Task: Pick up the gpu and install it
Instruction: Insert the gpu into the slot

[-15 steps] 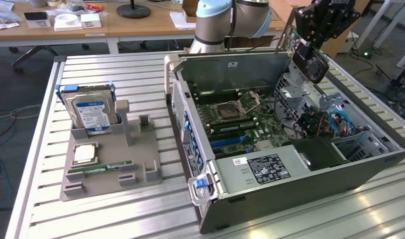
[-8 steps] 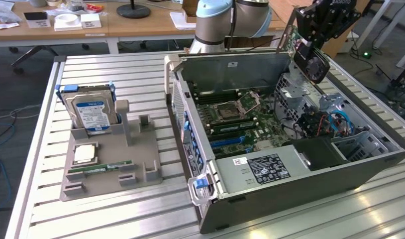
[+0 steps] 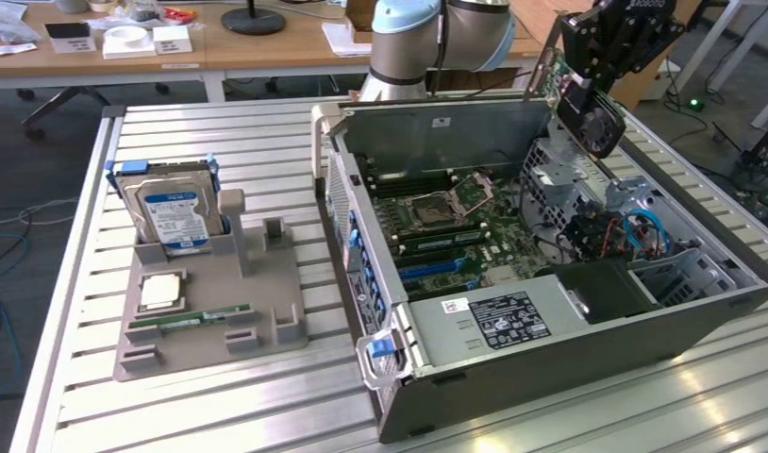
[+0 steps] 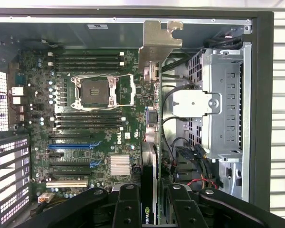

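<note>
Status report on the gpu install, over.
Pincer shut on the gpu, edge-on over the open computer case. Not seated on the motherboard yet. Black cables lie close beside the card.

Motherboard (image 4: 118, 137) reads DELL, and gpu (image 4: 153, 142) bears a logo.

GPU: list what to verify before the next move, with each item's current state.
1. gpu clamped in the gripper: ok.
2. gpu held over the open computer case: ok.
3. gpu seated in a slot: not ok.
4. Blue expansion slot free of cards: ok.
5. Silver bracket lined up with the case's rear opening: cannot tell.
6. Cables out of the card's path: cannot tell.
</note>
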